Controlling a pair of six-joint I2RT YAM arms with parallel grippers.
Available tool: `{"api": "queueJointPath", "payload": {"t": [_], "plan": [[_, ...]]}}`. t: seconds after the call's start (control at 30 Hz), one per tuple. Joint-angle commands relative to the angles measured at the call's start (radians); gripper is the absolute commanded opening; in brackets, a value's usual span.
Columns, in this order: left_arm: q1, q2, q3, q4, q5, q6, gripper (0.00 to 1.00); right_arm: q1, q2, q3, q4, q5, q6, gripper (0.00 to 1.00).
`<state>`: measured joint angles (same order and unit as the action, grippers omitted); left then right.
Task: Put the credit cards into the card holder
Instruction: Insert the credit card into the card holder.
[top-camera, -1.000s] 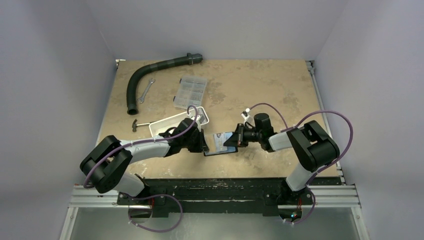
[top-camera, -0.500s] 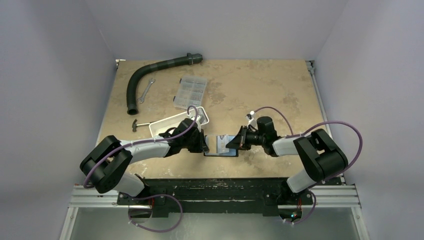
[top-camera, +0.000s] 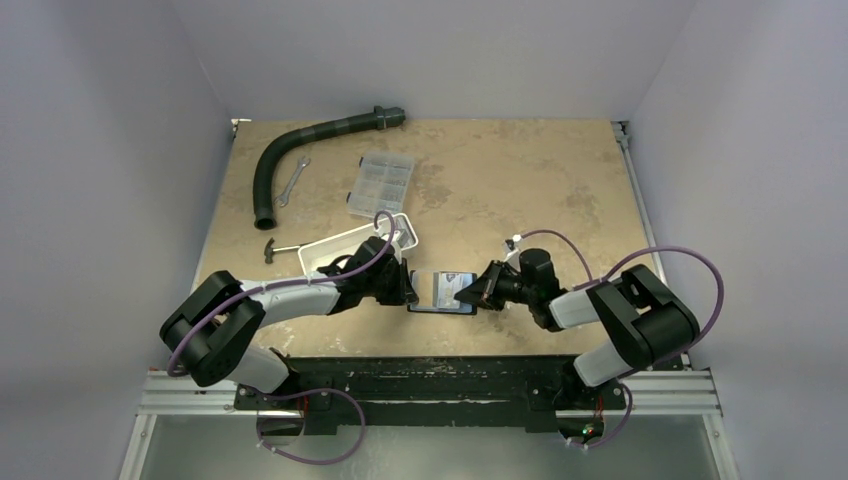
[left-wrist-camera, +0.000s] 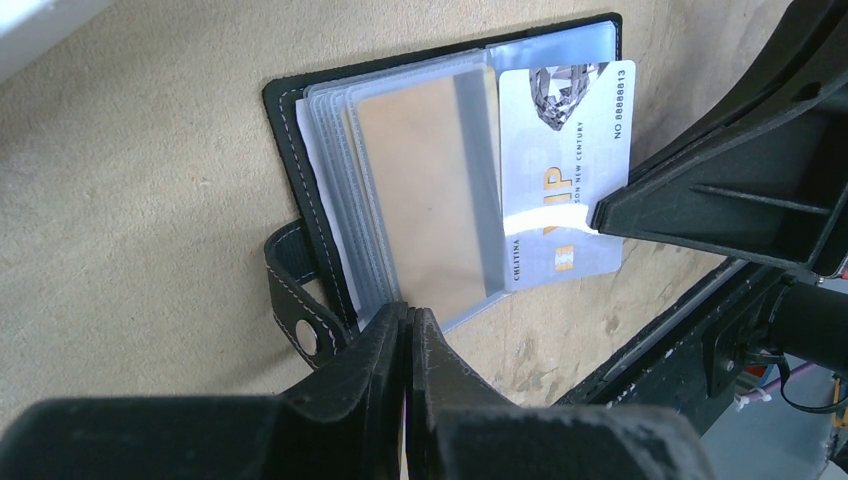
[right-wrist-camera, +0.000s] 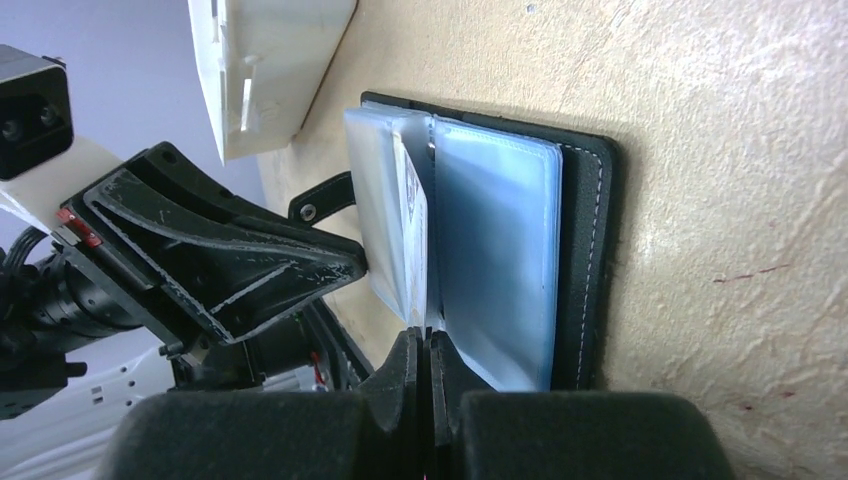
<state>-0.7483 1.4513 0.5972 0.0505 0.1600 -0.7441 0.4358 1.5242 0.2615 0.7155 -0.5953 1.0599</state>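
The black card holder (top-camera: 440, 304) lies open on the table near the front edge, between my two grippers. Its clear sleeves fan out in the left wrist view (left-wrist-camera: 420, 190) and look bluish in the right wrist view (right-wrist-camera: 500, 250). My left gripper (left-wrist-camera: 405, 318) is shut on the edge of a clear sleeve; it also shows in the top view (top-camera: 408, 290). My right gripper (right-wrist-camera: 425, 340) is shut on a silvery credit card (left-wrist-camera: 565, 150) that is outside the sleeves, its whole face showing. The right gripper shows from above (top-camera: 470, 293). A pale orange card is in a clear sleeve.
A white tray (top-camera: 355, 245) stands just behind my left gripper, and shows in the right wrist view (right-wrist-camera: 270, 60). Further back are a clear compartment box (top-camera: 380, 185), a black hose (top-camera: 300, 150), a wrench (top-camera: 290, 185) and a small hammer (top-camera: 280, 250).
My right arm has swung slightly nearer and turned the silvery card over the open holder. My left gripper has stayed put on the sleeve.
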Motion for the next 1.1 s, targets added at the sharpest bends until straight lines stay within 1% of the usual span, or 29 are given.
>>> {"api": "queueJointPath", "payload": {"t": [0.0,0.2,0.53,0.73,0.87,0.97,1.07], "plan": [[0.001,0.019,-0.014,0.014,0.008,-0.004,0.05,0.024,-0.017,-0.026,0.054,0.046,0.069,0.0],[0.0,0.021,-0.017,0.021,0.01,-0.006,0.05,0.047,0.004,-0.011,0.045,0.033,0.062,0.0],[0.0,0.018,-0.02,0.022,0.016,-0.007,0.05,0.049,0.092,-0.005,0.131,-0.042,0.07,0.0],[0.0,0.017,-0.02,0.019,0.017,-0.004,0.05,0.049,0.16,0.006,0.188,-0.127,0.026,0.0],[0.0,0.017,-0.019,0.018,0.016,-0.002,0.05,0.048,0.224,0.04,0.195,-0.169,-0.026,0.0],[0.001,0.015,-0.018,0.017,0.019,-0.002,0.04,0.048,0.267,0.037,0.271,-0.174,-0.003,0.0],[0.001,0.013,-0.021,0.022,0.026,-0.009,0.04,0.053,0.312,0.014,0.398,-0.129,0.081,0.0]]}}
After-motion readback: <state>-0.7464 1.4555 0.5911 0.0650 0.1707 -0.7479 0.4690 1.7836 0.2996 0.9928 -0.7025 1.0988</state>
